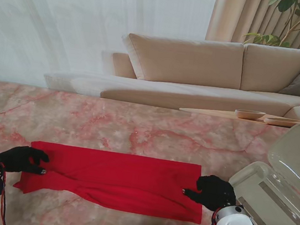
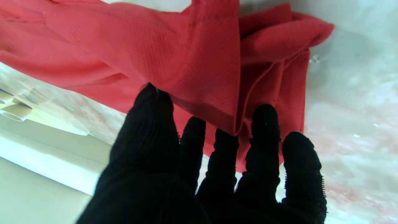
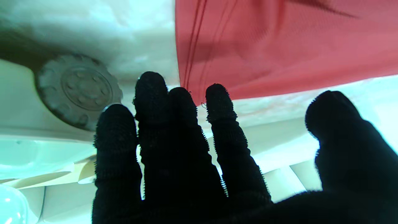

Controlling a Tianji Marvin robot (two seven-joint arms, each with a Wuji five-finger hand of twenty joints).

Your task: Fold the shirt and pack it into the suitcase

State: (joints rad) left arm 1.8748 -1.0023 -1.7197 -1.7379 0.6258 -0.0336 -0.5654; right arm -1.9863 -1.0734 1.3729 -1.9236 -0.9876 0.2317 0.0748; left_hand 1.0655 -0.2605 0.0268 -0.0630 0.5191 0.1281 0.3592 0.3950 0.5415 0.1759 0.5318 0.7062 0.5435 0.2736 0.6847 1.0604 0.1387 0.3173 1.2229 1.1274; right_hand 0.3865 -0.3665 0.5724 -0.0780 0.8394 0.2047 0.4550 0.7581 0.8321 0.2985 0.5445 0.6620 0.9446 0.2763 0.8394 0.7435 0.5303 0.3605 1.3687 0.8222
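The red shirt lies folded into a long band across the pink marbled counter, close to me. The left hand sits at the band's left end — in its wrist view the fingers are spread and touch the bunched cloth, though a firm grip cannot be told. The right hand rests at the right end, fingers apart, holding nothing. The beige suitcase stands open just beside it, at the counter's right edge.
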